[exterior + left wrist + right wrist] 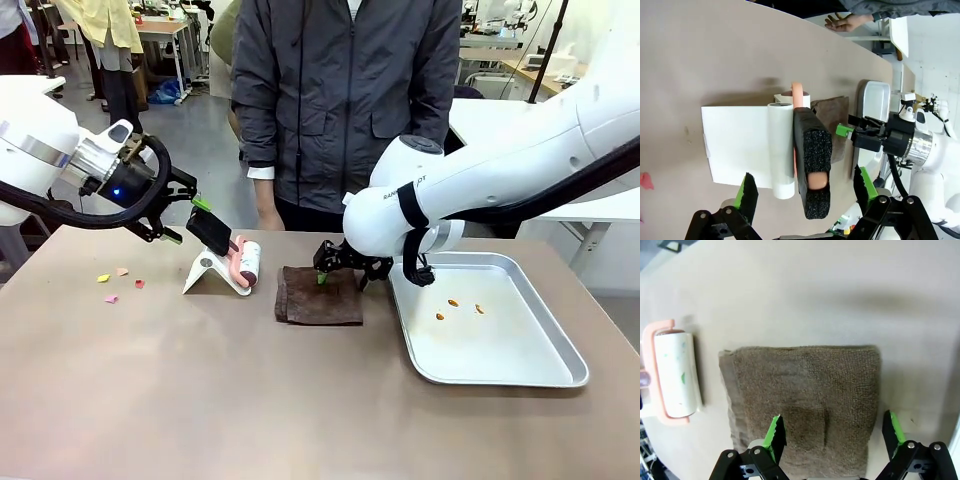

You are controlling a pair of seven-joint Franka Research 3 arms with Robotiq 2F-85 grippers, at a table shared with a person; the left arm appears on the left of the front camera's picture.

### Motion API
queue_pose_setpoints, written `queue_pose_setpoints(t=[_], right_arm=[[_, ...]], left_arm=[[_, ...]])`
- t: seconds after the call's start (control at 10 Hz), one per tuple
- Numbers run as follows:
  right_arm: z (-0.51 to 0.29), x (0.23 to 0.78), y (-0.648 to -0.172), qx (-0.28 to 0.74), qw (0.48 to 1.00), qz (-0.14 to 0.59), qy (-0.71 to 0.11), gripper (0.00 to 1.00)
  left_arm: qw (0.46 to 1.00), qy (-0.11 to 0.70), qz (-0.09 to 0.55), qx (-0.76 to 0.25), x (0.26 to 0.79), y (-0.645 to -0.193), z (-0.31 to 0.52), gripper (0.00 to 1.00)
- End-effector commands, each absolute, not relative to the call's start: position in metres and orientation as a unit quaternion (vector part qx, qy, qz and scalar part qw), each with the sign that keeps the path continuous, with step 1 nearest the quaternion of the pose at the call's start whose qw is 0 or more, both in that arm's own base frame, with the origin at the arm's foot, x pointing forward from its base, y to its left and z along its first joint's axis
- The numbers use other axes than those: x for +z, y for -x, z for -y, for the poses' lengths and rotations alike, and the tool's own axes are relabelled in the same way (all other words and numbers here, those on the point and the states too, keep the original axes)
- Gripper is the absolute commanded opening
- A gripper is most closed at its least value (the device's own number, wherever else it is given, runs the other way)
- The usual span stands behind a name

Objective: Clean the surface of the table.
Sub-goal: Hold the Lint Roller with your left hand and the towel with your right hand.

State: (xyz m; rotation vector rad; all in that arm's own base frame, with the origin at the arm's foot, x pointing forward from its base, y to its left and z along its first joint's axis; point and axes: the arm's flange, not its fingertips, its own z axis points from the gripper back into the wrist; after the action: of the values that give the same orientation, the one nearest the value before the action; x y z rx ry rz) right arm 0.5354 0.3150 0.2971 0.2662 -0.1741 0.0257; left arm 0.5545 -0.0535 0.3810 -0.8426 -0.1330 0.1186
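Bench [300, 400]: wide matte brownish-taupe top, takes up the whole lower half of the front view, running from my side to the person [340, 90] in a grey jacket at the far edge. The top is mostly bare. A few paper scraps [112, 298], yellow, pink and orange, lie at its far left.

My left tool [187, 221] is wide open and holds nothing. In the left wrist view the black handle [812, 165] of the lint roller [781, 150] lies between my spread fingers, with a gap on both sides. The roller rests on a white stand [205, 270] left of centre, and its sheet shows some coloured specks in the right wrist view.

My right tool [342, 275] is also open and empty, low over a folded brown cloth [320, 295] at bench centre. I cannot tell if the tips touch the cloth. The cloth lies flat, just beside the roller.

A steel tray [500, 345] sits on the right, near the cloth, with a few orange crumbs [453, 302] inside.

Room: grey floor [190, 130] and white-topped tables [480, 115] behind the person. The person's hand [845, 22] is by the far edge in the left wrist view.
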Motion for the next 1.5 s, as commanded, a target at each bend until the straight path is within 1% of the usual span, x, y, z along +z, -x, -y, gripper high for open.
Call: queue_pose_setpoints(t=[0.0,0.1,0.2,0.3,0.4,0.5,0.7,0.8,0.9,1.0,1.4], right_arm=[[-0.323,0.296,-0.538,0.004,0.988,0.088,-0.123,1.0],[-0.323,0.296,-0.537,0.006,0.988,0.083,-0.128,1.0],[-0.323,0.295,-0.538,0.009,0.988,0.077,-0.13,1.0],[-0.323,0.295,-0.536,0.018,0.988,0.066,-0.141,0.47],[-0.324,0.293,-0.535,0.021,0.988,0.059,-0.14,0.4],[-0.324,0.293,-0.535,0.022,0.988,0.057,-0.141,0.0],[-0.325,0.293,-0.535,0.028,0.987,0.059,-0.148,0.0],[-0.325,0.292,-0.535,0.027,0.986,0.058,-0.152,0.14],[-0.324,0.291,-0.536,0.025,0.987,0.055,-0.151,0.04],[-0.324,0.29,-0.537,0.026,0.986,0.054,-0.153,0.0],[-0.322,0.288,-0.537,0.024,0.986,0.049,-0.159,0.0]], left_arm=[[0.906,0.416,0.064,0.036,0.381,-0.559,0.054,1.0],[0.905,0.418,0.064,0.033,0.381,-0.56,0.055,1.0],[0.904,0.421,0.069,0.029,0.381,-0.56,0.056,0.71],[0.904,0.422,0.07,0.023,0.382,-0.559,0.057,0.4],[0.901,0.427,0.073,0.02,0.383,-0.558,0.058,0.12],[0.902,0.425,0.074,0.017,0.384,-0.558,0.059,0.0],[0.903,0.424,0.073,0.017,0.384,-0.558,0.059,0.0],[0.903,0.424,0.073,0.017,0.384,-0.558,0.06,0.02],[0.901,0.427,0.076,0.018,0.385,-0.559,0.06,0.0],[0.899,0.43,0.077,0.017,0.386,-0.559,0.061,0.0],[0.896,0.435,0.082,0.019,0.388,-0.56,0.067,0.0]])
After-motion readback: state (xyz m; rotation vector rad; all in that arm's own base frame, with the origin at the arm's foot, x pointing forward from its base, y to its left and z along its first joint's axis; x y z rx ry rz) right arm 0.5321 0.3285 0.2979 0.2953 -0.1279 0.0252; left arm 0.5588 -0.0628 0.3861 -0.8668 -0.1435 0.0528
